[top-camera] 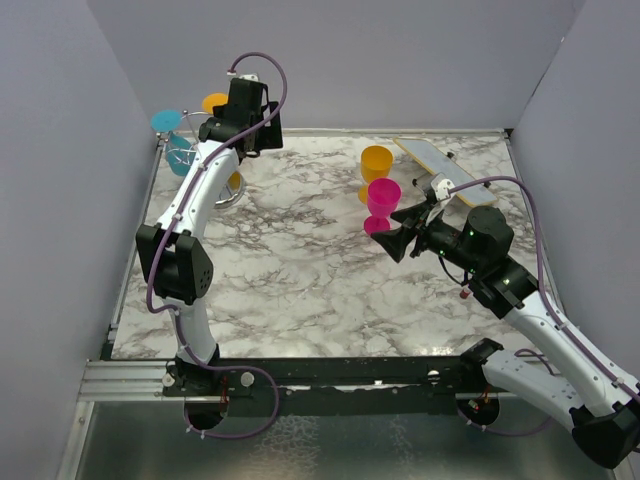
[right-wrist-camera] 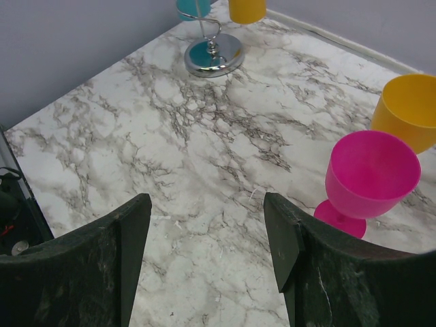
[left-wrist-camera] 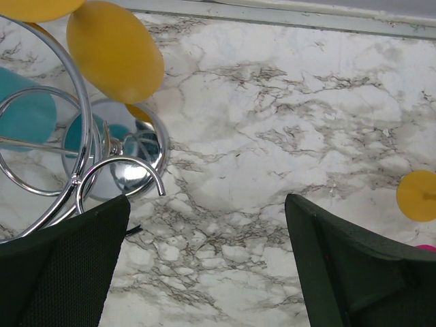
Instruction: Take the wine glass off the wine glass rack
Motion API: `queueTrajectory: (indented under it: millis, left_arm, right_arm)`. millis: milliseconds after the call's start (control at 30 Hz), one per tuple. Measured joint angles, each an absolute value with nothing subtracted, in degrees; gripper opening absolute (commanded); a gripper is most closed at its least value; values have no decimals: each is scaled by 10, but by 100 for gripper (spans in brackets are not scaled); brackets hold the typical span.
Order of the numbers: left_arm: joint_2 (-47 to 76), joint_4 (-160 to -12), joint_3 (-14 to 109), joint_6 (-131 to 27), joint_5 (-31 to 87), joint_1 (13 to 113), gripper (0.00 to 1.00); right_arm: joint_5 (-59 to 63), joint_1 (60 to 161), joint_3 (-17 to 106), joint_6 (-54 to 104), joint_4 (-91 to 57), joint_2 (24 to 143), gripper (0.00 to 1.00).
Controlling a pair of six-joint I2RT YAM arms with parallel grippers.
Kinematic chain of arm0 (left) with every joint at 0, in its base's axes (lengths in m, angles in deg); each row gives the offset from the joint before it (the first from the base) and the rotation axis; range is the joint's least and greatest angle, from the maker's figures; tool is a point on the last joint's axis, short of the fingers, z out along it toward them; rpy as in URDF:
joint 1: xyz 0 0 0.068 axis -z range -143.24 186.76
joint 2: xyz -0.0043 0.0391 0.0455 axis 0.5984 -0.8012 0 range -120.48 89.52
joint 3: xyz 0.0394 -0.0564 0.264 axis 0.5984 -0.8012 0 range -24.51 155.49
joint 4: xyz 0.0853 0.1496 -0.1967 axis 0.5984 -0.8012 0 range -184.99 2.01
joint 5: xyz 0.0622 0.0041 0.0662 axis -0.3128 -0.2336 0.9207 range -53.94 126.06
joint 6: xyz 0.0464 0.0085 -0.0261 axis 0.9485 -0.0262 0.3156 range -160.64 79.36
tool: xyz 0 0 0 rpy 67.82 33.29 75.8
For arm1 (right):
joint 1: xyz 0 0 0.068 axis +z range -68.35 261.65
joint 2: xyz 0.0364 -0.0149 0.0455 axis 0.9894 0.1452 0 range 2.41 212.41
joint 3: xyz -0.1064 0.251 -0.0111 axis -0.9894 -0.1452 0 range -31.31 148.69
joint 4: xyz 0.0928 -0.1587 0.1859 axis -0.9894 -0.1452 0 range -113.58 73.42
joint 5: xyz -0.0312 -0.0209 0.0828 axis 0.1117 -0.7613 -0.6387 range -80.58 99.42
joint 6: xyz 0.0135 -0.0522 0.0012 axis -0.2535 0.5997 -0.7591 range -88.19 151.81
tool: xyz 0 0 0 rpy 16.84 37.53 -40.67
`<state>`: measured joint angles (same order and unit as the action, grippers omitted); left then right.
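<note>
- While a pink glass (top-camera: 383, 200) and a yellow glass (top-camera: 376, 165) stand upright on the surface (top-camera: 300, 280), the overhead view shows the rack (top-camera: 228, 198) in the far-left corner. A teal glass (top-camera: 180, 155) hangs on it upside down, and the left arm (top-camera: 205, 185) reaches over it.
- From the left wrist, the left gripper (left-wrist-camera: 208, 201) has its fingers (left-wrist-camera: 75, 266) wide apart and empty. The rack's wire hoops (left-wrist-camera: 75, 136) and shiny base (left-wrist-camera: 129, 167) lie just beside the left finger, with a yellow foot disc (left-wrist-camera: 116, 51) above them.
- From the right wrist, the right gripper (right-wrist-camera: 208, 201) has its fingers apart with nothing between them. The pink glass is just beside it and the rack is well apart.
- This looks like the approach step — no hanging glass is gripped yet. The next move probably calls for lining the left fingers around one glass, closing gently, then sliding it out through the hoop's open end without tipping the stand.
</note>
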<state>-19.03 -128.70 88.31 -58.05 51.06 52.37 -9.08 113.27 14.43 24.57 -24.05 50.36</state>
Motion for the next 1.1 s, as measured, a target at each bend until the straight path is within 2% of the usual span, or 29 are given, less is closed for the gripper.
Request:
queueTrajectory:
  millis: [1100]
  left_arm:
    - [-178,-1337,882,-558,522,490,99]
  right_arm:
    - [-88,1133,144,246,-243,504,68]
